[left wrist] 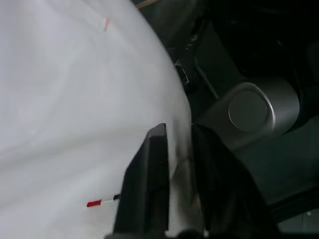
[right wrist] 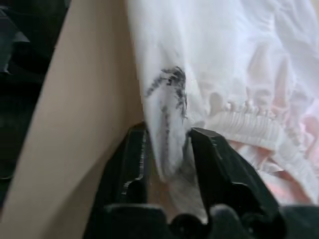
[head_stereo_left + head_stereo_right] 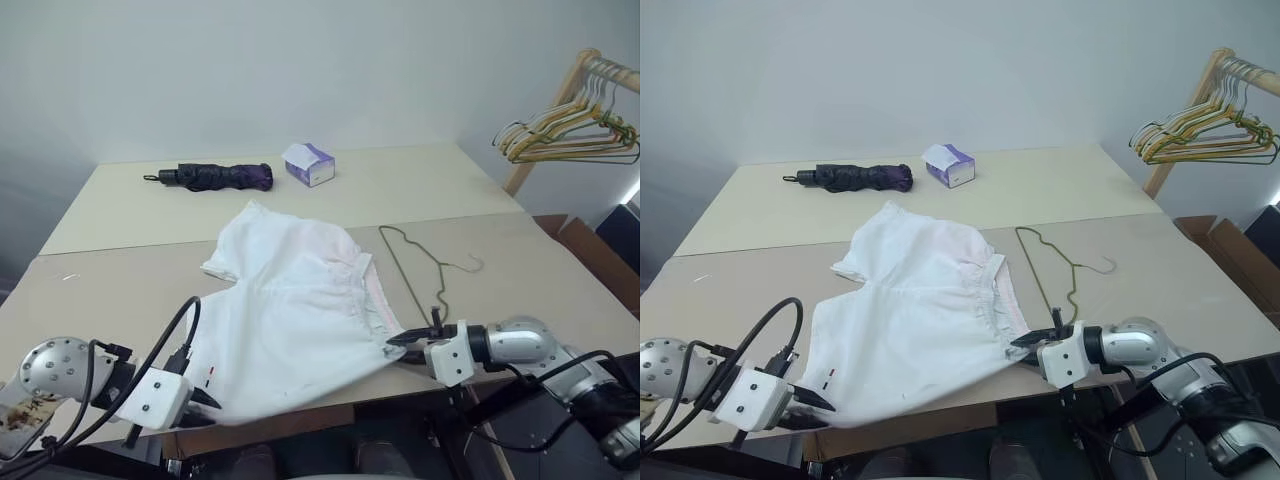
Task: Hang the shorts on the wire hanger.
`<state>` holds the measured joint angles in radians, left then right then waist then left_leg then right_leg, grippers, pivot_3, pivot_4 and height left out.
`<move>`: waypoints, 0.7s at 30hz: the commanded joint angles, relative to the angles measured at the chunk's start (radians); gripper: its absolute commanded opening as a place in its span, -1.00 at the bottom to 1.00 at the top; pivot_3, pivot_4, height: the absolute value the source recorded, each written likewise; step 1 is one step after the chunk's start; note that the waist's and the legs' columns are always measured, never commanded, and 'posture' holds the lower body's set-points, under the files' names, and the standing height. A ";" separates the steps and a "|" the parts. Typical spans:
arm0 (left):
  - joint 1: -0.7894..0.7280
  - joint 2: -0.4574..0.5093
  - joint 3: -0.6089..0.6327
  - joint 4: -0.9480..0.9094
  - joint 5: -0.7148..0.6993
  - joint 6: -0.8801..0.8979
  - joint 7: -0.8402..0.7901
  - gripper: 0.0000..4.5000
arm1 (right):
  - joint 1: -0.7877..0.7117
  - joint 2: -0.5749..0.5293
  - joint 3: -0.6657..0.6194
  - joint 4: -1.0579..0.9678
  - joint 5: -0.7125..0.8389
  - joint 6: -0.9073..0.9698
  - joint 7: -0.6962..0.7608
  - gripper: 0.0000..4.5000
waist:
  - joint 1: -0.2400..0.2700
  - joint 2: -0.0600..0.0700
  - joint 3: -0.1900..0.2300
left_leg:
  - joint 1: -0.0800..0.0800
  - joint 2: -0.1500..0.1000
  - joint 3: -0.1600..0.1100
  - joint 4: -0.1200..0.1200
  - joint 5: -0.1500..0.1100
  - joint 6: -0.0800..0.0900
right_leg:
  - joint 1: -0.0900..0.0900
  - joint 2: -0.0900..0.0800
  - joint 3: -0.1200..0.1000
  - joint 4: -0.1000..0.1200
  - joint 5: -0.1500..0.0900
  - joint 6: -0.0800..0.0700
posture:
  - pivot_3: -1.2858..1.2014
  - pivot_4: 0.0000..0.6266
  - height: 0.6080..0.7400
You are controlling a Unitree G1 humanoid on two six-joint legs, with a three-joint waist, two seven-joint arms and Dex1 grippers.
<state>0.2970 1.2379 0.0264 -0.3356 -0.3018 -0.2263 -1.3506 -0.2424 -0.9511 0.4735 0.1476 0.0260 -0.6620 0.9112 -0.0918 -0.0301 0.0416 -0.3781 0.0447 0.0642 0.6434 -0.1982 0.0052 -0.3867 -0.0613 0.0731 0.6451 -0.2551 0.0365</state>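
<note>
A: Between our 2 grippers, the shorts (image 3: pixel 290 310) lie spread on the table (image 3: pixel 120 280), their front edge past the rim.

B: We see the left gripper (image 1: pixel 180 149) parted slightly around a hem fold; the right gripper (image 2: pixel 167 149) likewise straddles cloth. The wire hanger (image 3: pixel 415 262) lies just beside the shorts.

No readable text anywhere here. The tissue box (image 3: pixel 309 164) shows purple and white print, but no words can be made out. The shorts (image 3: pixel 290 310) carry a small red-and-dark mark near one hem, plus a dark smudged mark, and neither reads as letters.
</note>
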 commanded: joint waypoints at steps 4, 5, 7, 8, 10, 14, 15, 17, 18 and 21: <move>0.042 0.016 0.196 0.013 -0.142 0.062 -0.102 0.50 | 0.084 -0.067 -0.150 -0.138 0.124 0.168 0.066 0.78 | 0.002 0.000 0.000 | -0.001 0.001 0.000 0.000 -0.001 -0.002 | -0.002 0.000 0.000 0.000 0.000 0.000 | 0.02 -1.00 1.00; 0.042 0.015 0.229 0.019 -0.169 0.085 -0.122 0.64 | 0.102 -0.077 -0.175 -0.153 0.142 0.200 0.071 0.94 | 0.005 0.000 0.000 | -0.002 0.001 0.000 0.000 -0.001 -0.002 | -0.002 0.000 0.000 0.000 0.000 0.000 | 0.02 -1.00 1.00; 0.010 0.008 0.293 0.044 -0.250 0.155 -0.149 0.94 | 0.136 -0.095 -0.243 -0.180 0.215 0.317 0.074 1.00 | 0.012 0.000 0.000 | -0.001 0.001 0.000 0.000 -0.003 -0.005 | -0.002 0.000 -0.001 -0.001 -0.001 0.000 | 0.03 -1.00 1.00; -0.020 0.002 0.312 0.051 -0.286 0.194 -0.145 0.99 | 0.147 -0.103 -0.276 -0.189 0.248 0.372 0.080 1.00 | 0.016 0.000 0.000 | -0.001 0.001 0.000 0.000 -0.004 -0.007 | -0.003 0.000 -0.001 -0.001 -0.001 0.000 | 0.03 -1.00 1.00; -0.101 -0.009 0.317 0.063 -0.338 0.271 -0.115 0.99 | 0.155 -0.100 -0.343 -0.193 0.319 0.485 0.078 1.00 | 0.024 0.000 0.000 | 0.001 0.000 0.001 0.000 -0.004 -0.007 | -0.004 0.000 -0.001 -0.001 -0.001 0.001 | 0.03 -1.00 1.00; -0.284 -0.090 0.263 0.059 -0.404 0.422 0.021 0.99 | 0.122 -0.057 -0.426 -0.175 0.316 0.702 -0.033 1.00 | 0.031 0.000 0.000 | 0.001 0.000 0.000 0.000 -0.005 -0.008 | -0.003 0.000 -0.002 -0.002 -0.001 0.001 | 0.01 -1.00 1.00; -0.331 -0.129 0.240 0.049 -0.405 0.449 0.073 0.99 | 0.098 -0.037 -0.421 -0.165 0.270 0.781 -0.095 1.00 | 0.031 0.000 0.000 | 0.001 0.000 0.000 0.000 -0.005 -0.008 | -0.003 0.000 -0.002 -0.003 -0.001 0.002 | 0.01 -1.00 1.00; -0.389 -0.181 0.213 0.031 -0.399 0.493 0.136 0.99 | 0.062 -0.008 -0.407 -0.154 0.220 0.909 -0.165 1.00 | 0.031 0.000 0.000 | -0.001 -0.001 0.000 0.000 -0.005 -0.008 | -0.002 0.001 -0.002 -0.002 0.000 0.002 | 0.01 -1.00 1.00; -0.414 -0.201 0.199 0.023 -0.397 0.521 0.165 0.99 | 0.041 0.010 -0.397 -0.148 0.202 0.982 -0.194 1.00 | 0.030 0.000 0.000 | -0.003 -0.002 0.000 0.000 -0.005 -0.008 | -0.002 0.001 -0.002 -0.002 0.000 0.002 | 0.01 -1.00 1.00; -0.477 -0.265 0.160 0.004 -0.388 0.565 0.224 0.99 | -0.047 0.070 -0.349 -0.110 0.151 1.210 -0.245 1.00 | 0.022 0.000 0.000 | -0.007 -0.003 0.000 0.001 0.000 -0.001 | -0.006 0.002 -0.001 -0.001 0.004 0.008 | 0.00 -1.00 1.00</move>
<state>-0.1466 0.9786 0.1880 -0.3009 -0.6875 0.3174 -1.1630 -0.2444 -0.8894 0.1192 0.0352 0.2020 0.4367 0.6999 -0.0693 -0.0305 0.0414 -0.3862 0.0417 0.0645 0.6441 -0.1984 0.0049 -0.3933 -0.0590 0.0720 0.6439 -0.2505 0.0454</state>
